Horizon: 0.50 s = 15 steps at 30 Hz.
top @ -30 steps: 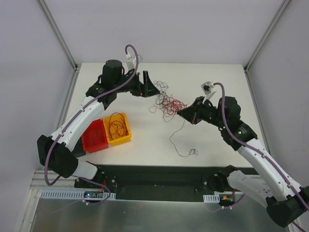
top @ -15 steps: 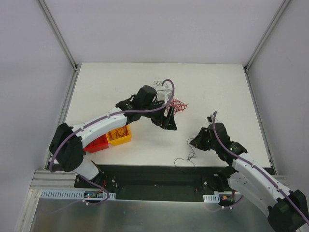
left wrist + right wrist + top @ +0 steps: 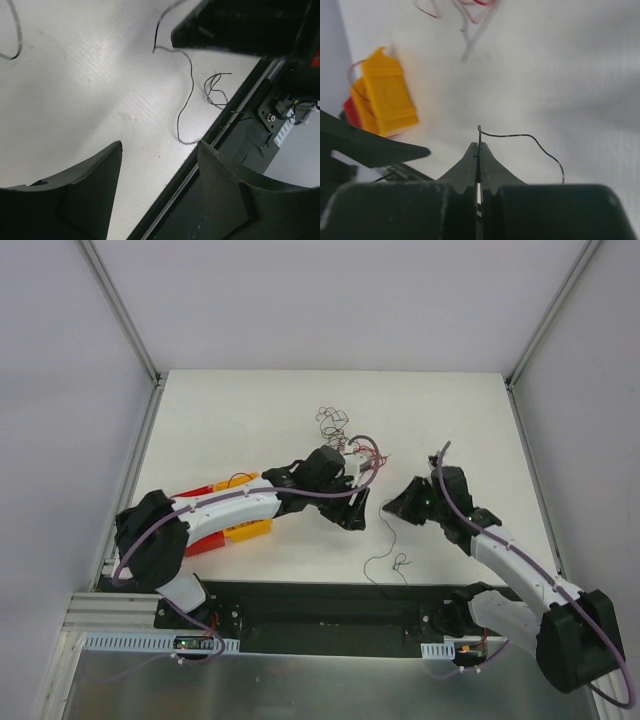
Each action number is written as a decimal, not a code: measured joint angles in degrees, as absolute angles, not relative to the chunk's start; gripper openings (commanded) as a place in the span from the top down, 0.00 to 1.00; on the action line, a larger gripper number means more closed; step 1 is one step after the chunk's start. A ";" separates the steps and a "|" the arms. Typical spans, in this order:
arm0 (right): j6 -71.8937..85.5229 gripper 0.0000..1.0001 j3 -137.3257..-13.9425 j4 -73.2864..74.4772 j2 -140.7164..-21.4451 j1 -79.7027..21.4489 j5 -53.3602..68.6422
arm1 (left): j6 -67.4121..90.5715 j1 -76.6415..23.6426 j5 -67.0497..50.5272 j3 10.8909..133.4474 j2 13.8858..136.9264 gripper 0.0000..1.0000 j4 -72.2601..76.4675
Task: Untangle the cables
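Left arm reaches low across the worktop (image 3: 230,410) from its base, forearm passing over the yellow bin (image 3: 250,531); left hand (image 3: 352,512) is angled toward the near edge, fingers apart, nothing between them. Right arm is bent inward; right hand (image 3: 390,504) sits just beside the left hand, fingers together, clamped on one black cable (image 3: 400,562) that trails from its tips to a loop close to the near edge. Red tangle of cables (image 3: 366,452) lies just beyond both hands; dark strands (image 3: 330,420) farther beyond; bare worktop opens beyond and to either side of the hands; dark rail (image 3: 330,595) borders the near edge.
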State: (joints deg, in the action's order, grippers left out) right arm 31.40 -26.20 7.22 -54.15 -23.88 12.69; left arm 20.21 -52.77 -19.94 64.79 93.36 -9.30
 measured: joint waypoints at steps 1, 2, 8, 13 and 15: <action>32.08 1.00 -28.69 5.72 -56.45 -23.59 14.13 | 20.29 -52.66 -18.50 63.42 91.68 0.39 -8.91; 32.91 1.00 -32.12 3.66 -59.05 -23.49 15.90 | 20.53 -52.45 -16.45 61.17 88.55 0.37 -8.73; 35.75 1.00 -45.21 -5.10 -65.25 -23.49 21.17 | 21.98 -52.36 -8.43 54.83 73.10 0.21 -7.79; 38.11 1.00 -45.04 -9.58 -66.08 -23.46 23.42 | 22.13 -50.98 -7.16 54.39 69.67 0.19 -6.35; 38.72 0.99 -42.28 -10.66 -66.04 -23.44 23.70 | 22.11 -50.54 -7.44 54.50 71.53 0.20 -6.26</action>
State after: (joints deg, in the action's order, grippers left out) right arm 38.72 -42.28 -10.66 -66.04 -23.44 23.70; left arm 22.11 -50.54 -7.44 54.50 71.53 -6.26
